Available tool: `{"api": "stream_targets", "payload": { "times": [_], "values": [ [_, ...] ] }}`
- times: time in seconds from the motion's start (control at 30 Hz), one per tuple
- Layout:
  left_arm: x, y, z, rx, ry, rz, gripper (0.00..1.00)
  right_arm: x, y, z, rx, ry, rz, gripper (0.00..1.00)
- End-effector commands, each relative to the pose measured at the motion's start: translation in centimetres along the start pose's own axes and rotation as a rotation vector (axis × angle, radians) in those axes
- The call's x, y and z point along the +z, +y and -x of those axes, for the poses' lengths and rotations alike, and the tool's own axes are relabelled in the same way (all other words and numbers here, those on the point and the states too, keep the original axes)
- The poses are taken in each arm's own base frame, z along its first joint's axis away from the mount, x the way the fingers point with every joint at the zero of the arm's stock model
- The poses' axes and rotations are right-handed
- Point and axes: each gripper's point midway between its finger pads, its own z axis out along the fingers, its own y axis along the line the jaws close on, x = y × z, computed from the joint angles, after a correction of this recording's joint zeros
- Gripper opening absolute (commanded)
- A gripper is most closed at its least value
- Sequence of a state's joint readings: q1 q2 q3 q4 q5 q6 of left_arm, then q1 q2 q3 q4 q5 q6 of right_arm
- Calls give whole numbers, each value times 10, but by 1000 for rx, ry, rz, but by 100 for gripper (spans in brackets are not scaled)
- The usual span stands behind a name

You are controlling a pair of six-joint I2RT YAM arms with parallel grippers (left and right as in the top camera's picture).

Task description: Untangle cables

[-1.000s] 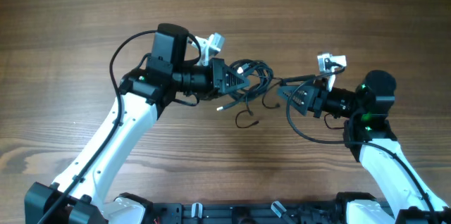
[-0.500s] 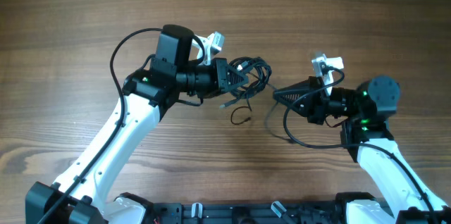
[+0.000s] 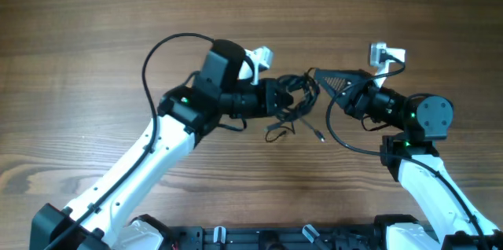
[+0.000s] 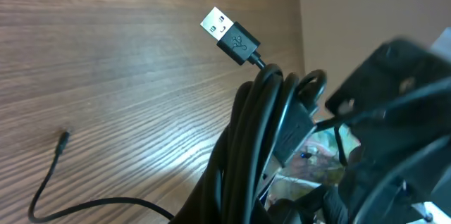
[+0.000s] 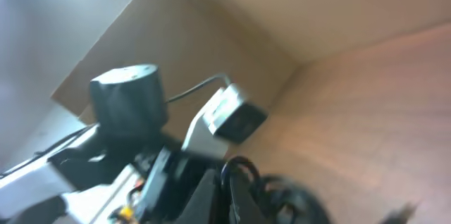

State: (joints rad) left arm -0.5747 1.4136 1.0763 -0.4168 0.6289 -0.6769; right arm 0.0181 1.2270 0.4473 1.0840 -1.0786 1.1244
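Observation:
The cables (image 3: 301, 93) form a black knotted bundle at mid-table, with loose ends trailing toward the near side (image 3: 277, 130). My left gripper (image 3: 284, 97) is shut on the bundle's left side. In the left wrist view the cords (image 4: 262, 139) rise from my hidden fingertips, and a USB plug (image 4: 230, 33) sticks out at the top. My right gripper (image 3: 317, 72) points left at the bundle's far right edge, shut on a thin strand. In the blurred right wrist view a cable loop (image 5: 242, 170) stands at its fingertips (image 5: 227, 199).
The wooden table (image 3: 94, 30) carries nothing else. A thin cable end (image 4: 60, 144) hangs above the wood in the left wrist view. A thick black wire (image 3: 346, 141) loops off the right arm. The two grippers are close together.
My right gripper has shut and swung toward the far side, taking a strand with it. The left arm has carried the bundle to the right.

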Motion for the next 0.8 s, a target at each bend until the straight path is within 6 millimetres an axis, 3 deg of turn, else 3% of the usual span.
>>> {"api": "stream_targets", "payload": {
  "times": [0.0,0.1,0.27,0.47,0.57,0.77],
  "values": [
    [3,-8,-6,18,1,4,4,0,-12,17,-147,-87,-73,5],
    [2,-6,-4,-18,-8,10,4,0,-21,6,-122,-42,-92,5],
    [-6,15,21,-123,-128,100,4,-2,-4,-33,-92,169,34,5],
    [-8,0,40,-83,-199,37,4,-2,-12,-74,16,319,53,5],
    [-6,-6,35,-14,-171,14,4,4,-10,-84,11,344,61,5],
    [4,-19,2,300,-42,-22,4,8,-24,-73,3,275,-21,5]
  ]
}}
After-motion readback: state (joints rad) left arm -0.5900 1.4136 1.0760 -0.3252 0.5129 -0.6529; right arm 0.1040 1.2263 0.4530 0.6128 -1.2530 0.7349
